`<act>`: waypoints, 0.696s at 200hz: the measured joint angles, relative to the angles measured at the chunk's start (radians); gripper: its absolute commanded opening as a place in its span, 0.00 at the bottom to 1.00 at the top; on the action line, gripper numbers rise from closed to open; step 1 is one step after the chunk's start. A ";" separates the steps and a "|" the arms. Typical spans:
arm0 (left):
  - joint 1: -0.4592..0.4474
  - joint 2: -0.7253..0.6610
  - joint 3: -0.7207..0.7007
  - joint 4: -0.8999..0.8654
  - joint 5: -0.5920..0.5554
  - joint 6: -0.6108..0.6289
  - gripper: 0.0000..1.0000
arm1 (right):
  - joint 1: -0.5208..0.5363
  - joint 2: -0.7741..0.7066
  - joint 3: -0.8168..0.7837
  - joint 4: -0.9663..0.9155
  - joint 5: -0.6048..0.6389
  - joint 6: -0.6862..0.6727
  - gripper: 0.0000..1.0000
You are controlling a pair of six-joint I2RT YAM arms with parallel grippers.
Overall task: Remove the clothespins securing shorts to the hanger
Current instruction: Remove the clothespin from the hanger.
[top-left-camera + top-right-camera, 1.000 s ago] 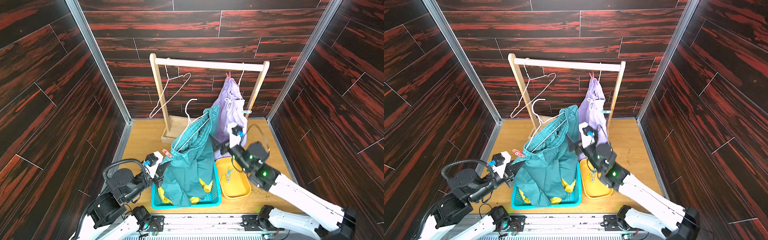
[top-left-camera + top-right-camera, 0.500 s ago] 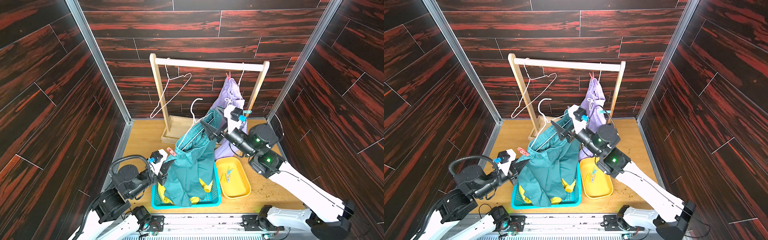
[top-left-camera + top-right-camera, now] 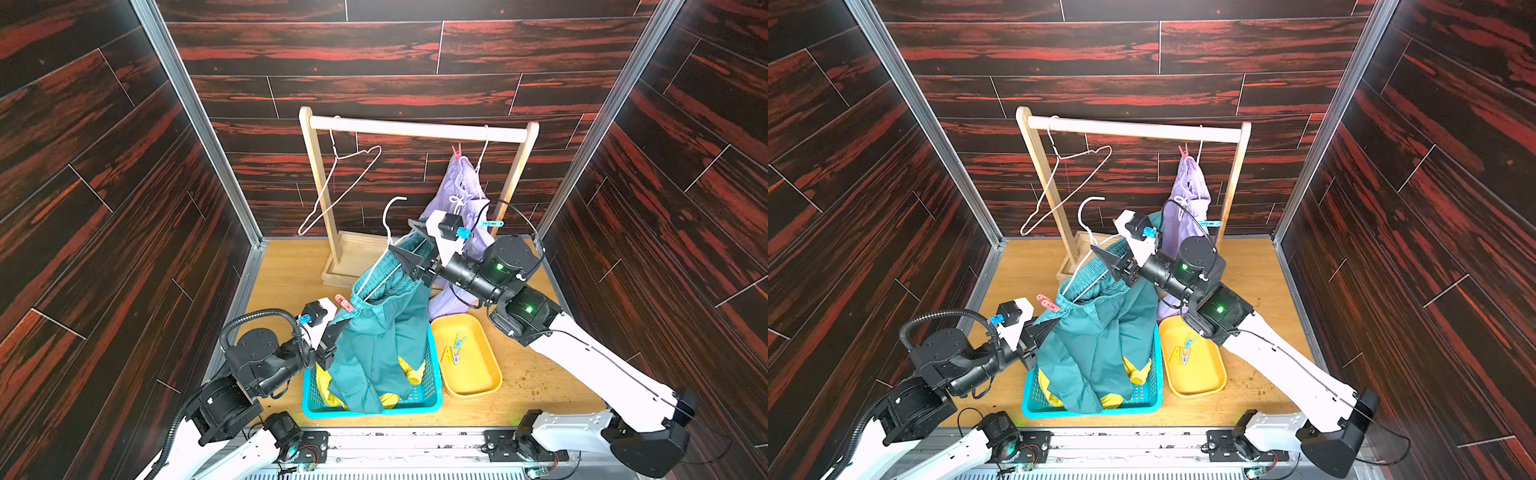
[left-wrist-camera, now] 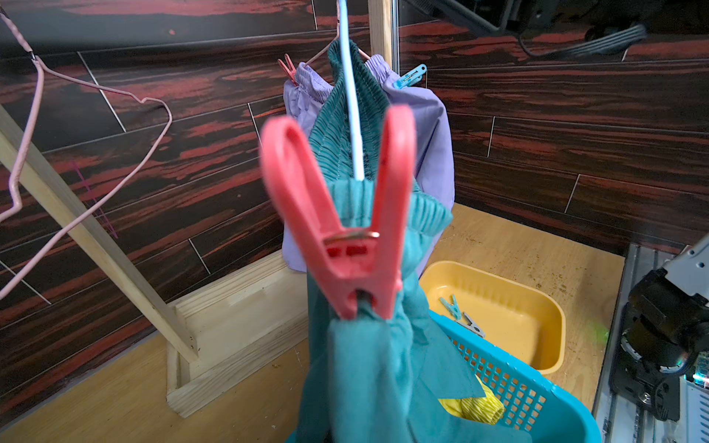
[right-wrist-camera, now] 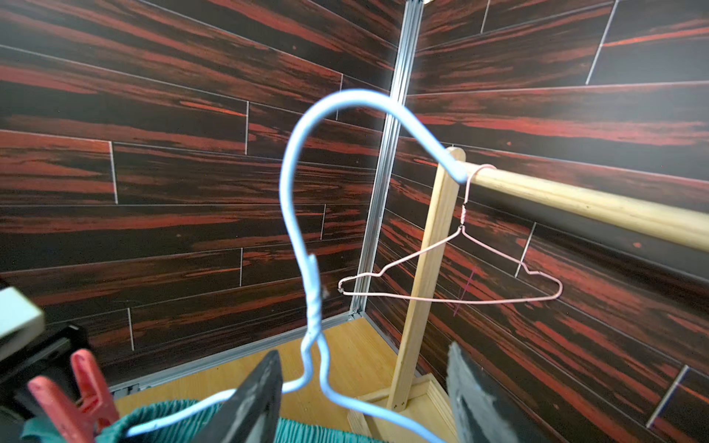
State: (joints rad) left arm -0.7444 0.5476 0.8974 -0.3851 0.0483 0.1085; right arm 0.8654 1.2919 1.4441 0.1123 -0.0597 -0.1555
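My right claw, agape astride pale-blue wire hanger: I should close squarely, no slip. My left claw, shut just beside red plastic clothespin.

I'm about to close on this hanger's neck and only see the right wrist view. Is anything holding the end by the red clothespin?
Observer: Yes. The left gripper is shut on the teal shorts, just by that red clothespin.
Operator: Any clothespins already off?
Observer: A yellow tray beside the blue basket holds a few loose clothespins.
Operator: Is any other pair pinned?
Observer: Lavender shorts hang from the wooden rail, pinned by an upper red clothespin and a blue clothespin.
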 measured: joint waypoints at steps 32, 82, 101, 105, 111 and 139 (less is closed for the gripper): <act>0.000 0.011 0.000 0.011 0.000 0.000 0.00 | 0.005 0.019 0.033 -0.007 -0.026 0.001 0.62; 0.000 0.017 0.000 0.013 0.004 0.000 0.00 | 0.018 0.062 0.098 -0.024 -0.057 0.006 0.54; 0.000 0.018 0.000 0.013 0.005 0.000 0.00 | 0.022 0.070 0.103 -0.031 -0.058 0.014 0.50; 0.000 0.018 0.000 0.013 0.005 0.000 0.00 | 0.023 0.071 0.103 -0.031 -0.059 0.014 0.50; 0.000 0.019 0.000 0.013 0.005 0.000 0.00 | 0.023 0.074 0.103 -0.033 -0.059 0.015 0.50; 0.000 0.019 0.000 0.013 0.008 0.000 0.00 | 0.023 0.090 0.107 -0.048 -0.056 0.019 0.49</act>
State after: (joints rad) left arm -0.7444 0.5671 0.8974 -0.3721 0.0566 0.1085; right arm 0.8883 1.3819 1.5513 0.0639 -0.1162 -0.1364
